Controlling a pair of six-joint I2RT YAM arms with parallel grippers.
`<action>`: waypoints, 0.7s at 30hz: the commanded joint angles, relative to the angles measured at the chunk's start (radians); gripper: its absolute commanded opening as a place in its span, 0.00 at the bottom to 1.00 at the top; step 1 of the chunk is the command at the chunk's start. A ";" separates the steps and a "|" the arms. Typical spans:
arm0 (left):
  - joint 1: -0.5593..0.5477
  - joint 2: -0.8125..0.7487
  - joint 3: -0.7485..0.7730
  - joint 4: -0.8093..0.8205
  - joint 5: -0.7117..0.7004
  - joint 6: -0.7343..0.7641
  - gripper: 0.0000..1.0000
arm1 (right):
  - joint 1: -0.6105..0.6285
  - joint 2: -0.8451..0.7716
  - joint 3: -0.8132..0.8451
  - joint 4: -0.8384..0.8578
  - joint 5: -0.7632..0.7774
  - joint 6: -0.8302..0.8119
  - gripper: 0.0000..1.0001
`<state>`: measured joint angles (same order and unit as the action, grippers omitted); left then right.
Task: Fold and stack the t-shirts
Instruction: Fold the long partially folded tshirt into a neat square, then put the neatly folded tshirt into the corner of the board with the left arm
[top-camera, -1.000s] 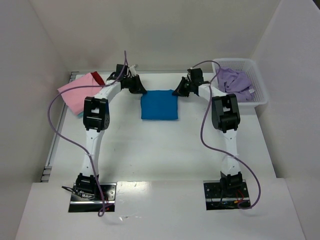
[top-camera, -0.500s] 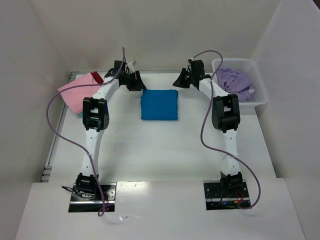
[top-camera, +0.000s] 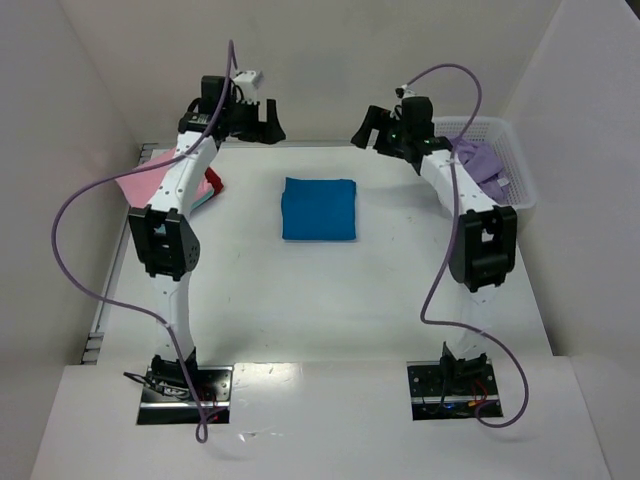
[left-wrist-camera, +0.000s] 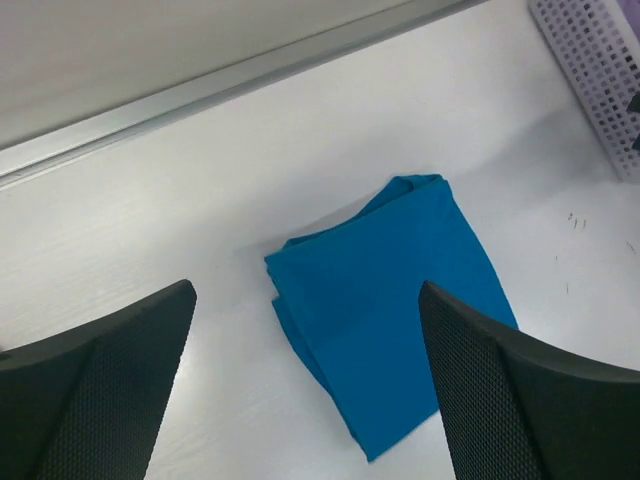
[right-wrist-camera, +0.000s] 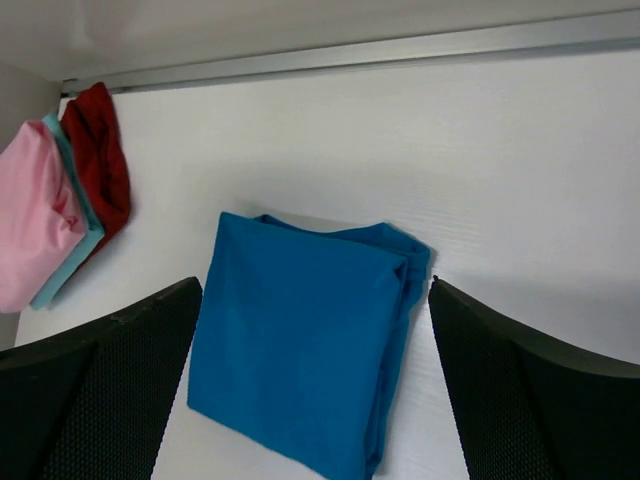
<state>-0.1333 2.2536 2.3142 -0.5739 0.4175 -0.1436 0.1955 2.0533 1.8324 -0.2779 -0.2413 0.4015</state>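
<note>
Top external view, near to far: the two arm bases sit at 7 and 5 o'clock on the table (top-camera: 320, 300). Just beyond centre lies the blue t-shirt (top-camera: 319, 209), a flat folded square that nothing touches.

A second ago both hands were low at its far corners, jaws together. Now the left hand (top-camera: 265, 122) hangs raised at 11 o'clock and the right hand (top-camera: 365, 130) at 1 o'clock, both well clear of the cloth. Each wrist view shows its jaws wide apart and empty, with the blue shirt down between the fingers (left-wrist-camera: 100, 380). By my reading the fold is finished and released, so this shirt is ready to join the stack.

Count: one blue shirt folded mid-table. At 10 o'clock there is one pink shirt (top-camera: 140, 180), one red shirt (top-camera: 213, 183) and a thin teal layer (right-wrist-camera: 68, 215) between them. At 2 o'clock one lavender shirt (top-camera: 485, 160) lies crumpled and unfolded in the single white basket (top-camera: 520, 185).
</note>
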 joint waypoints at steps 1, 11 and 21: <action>-0.019 -0.139 -0.099 0.003 -0.106 0.070 1.00 | -0.014 -0.133 -0.091 0.031 0.032 -0.056 1.00; -0.052 -0.511 -0.664 0.200 -0.324 -0.010 1.00 | -0.036 -0.348 -0.320 -0.004 0.062 0.003 1.00; -0.052 -0.618 -0.869 0.215 -0.197 -0.105 1.00 | -0.036 -0.562 -0.582 0.000 0.096 0.039 1.00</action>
<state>-0.1860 1.7172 1.4780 -0.4183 0.1905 -0.1986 0.1650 1.6020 1.3003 -0.3161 -0.1730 0.4259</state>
